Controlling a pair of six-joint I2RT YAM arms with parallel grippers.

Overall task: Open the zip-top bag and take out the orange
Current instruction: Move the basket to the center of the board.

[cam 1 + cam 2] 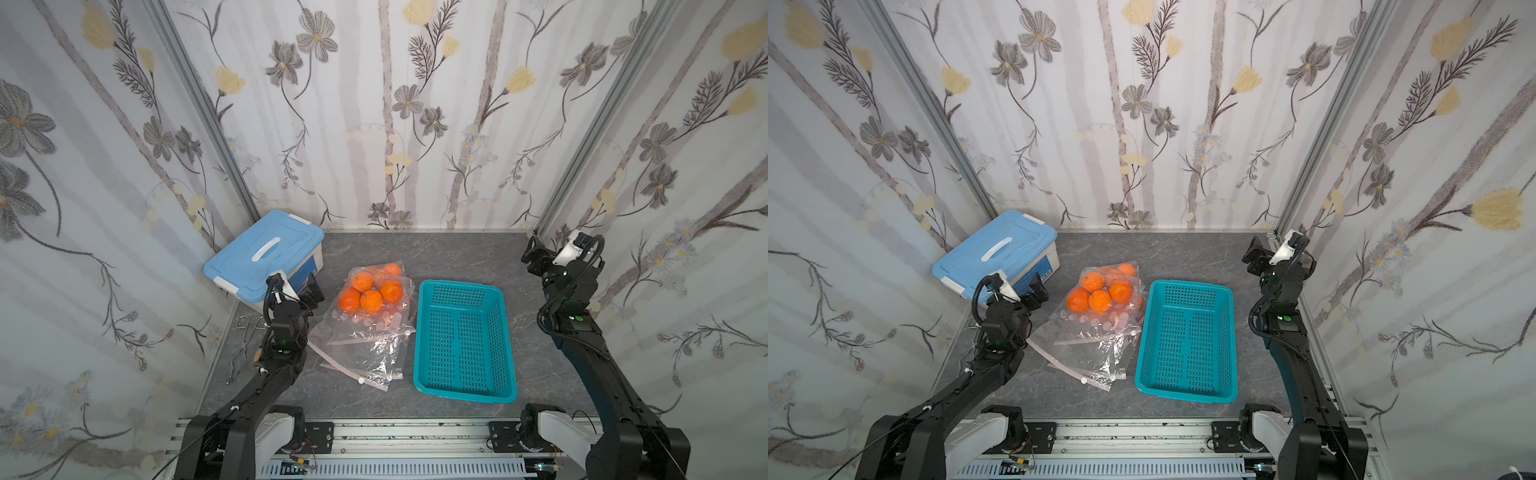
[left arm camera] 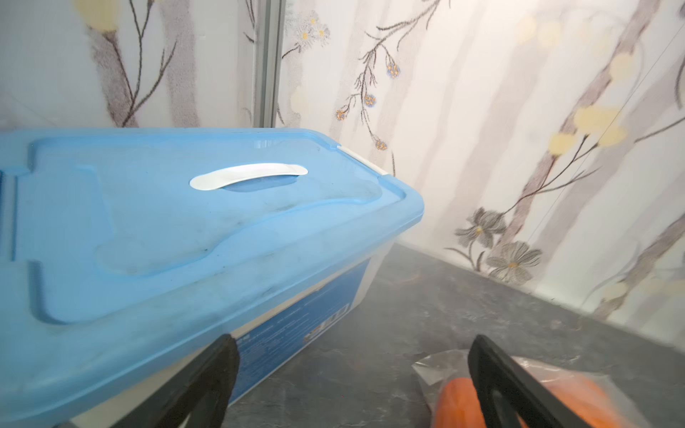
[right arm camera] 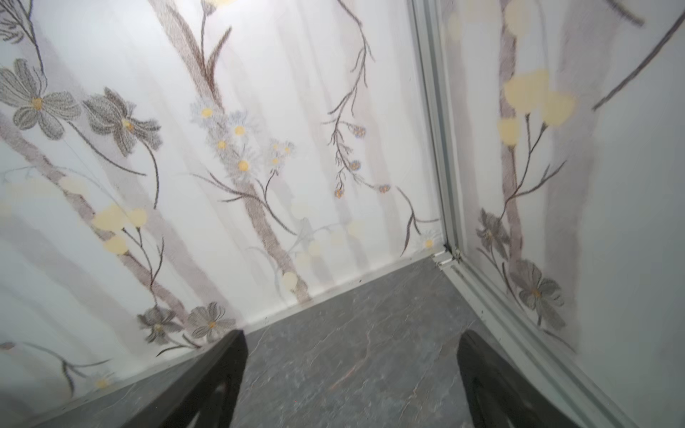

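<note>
On the grey marbled tabletop (image 1: 457,257), a teal slotted basket (image 1: 465,345) is set right of centre. A storage box with a blue lid (image 1: 257,257) is placed in the far left corner. Between the two, just beside the basket, the clear zip-top bag (image 1: 365,332) is laid flat and crumpled. The oranges (image 1: 371,301) are clustered inside it at its far end, five or so being visible in both top views. The left gripper (image 1: 315,291) is held between box and bag, its jaws spread wide with nothing pinched; in its wrist view one finger (image 2: 493,370) is seen in front of an orange. The right gripper (image 3: 350,341) is raised near the far right corner, well apart from the bag, jaws likewise parted and nothing held. Metal tongs (image 1: 245,345) are seen lying left of the left arm.
</note>
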